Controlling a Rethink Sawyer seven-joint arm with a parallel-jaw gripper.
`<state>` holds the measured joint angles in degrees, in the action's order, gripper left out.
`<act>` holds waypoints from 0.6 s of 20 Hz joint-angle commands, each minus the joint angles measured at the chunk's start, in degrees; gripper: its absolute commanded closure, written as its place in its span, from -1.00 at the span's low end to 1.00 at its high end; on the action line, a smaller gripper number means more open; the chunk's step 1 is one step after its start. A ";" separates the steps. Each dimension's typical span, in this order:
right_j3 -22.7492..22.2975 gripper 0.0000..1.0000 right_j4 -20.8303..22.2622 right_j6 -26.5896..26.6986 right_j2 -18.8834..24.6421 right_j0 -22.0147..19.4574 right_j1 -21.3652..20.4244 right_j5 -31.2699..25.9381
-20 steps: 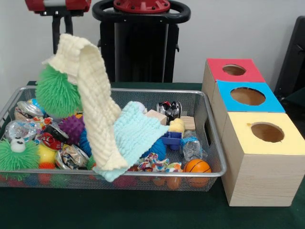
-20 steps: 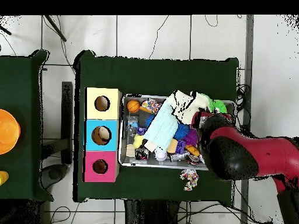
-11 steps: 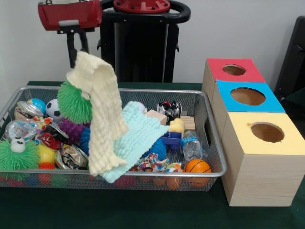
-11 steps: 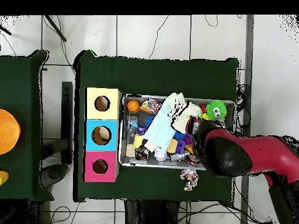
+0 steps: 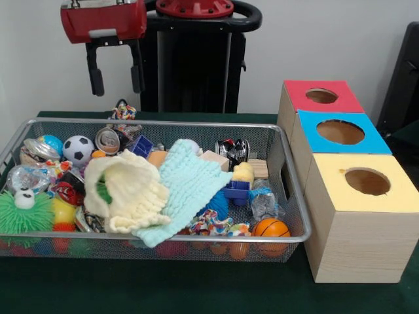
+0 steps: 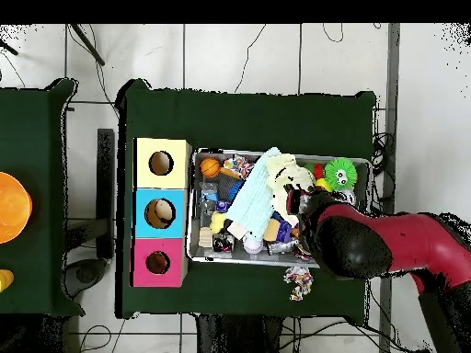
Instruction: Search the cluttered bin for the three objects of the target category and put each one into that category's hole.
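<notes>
A dark green table (image 5: 196, 294) is carrying a wire bin (image 5: 288, 196) with three holed boxes (image 5: 357, 203) beside it. Near the bin's front, a cream cloth (image 5: 127, 190) is lying heaped beside a pale blue cloth (image 5: 190, 186). Farther back, the gripper (image 5: 116, 69) is hanging open and empty, almost directly above the cream cloth; which category is wanted cannot be told.

The gripper (image 5: 116, 69) has a boxy red housing with a pale grey patch on its face and small metal fittings along its top edge; beneath it sits a black crossbar, from which two straight, narrow black fingers (image 5: 95, 73) hang with a clear gap between them; from overhead the arm (image 6: 386, 244) is a thick, rounded crimson limb with a bulbous black joint cap at its end.
</notes>
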<state>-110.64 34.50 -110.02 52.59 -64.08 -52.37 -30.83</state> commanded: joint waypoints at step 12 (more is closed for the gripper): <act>-3.90 -1.00 -10.47 -0.91 0.72 5.97 -6.69 -9.46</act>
<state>-111.78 29.92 -110.02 52.56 -61.73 -54.66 -31.76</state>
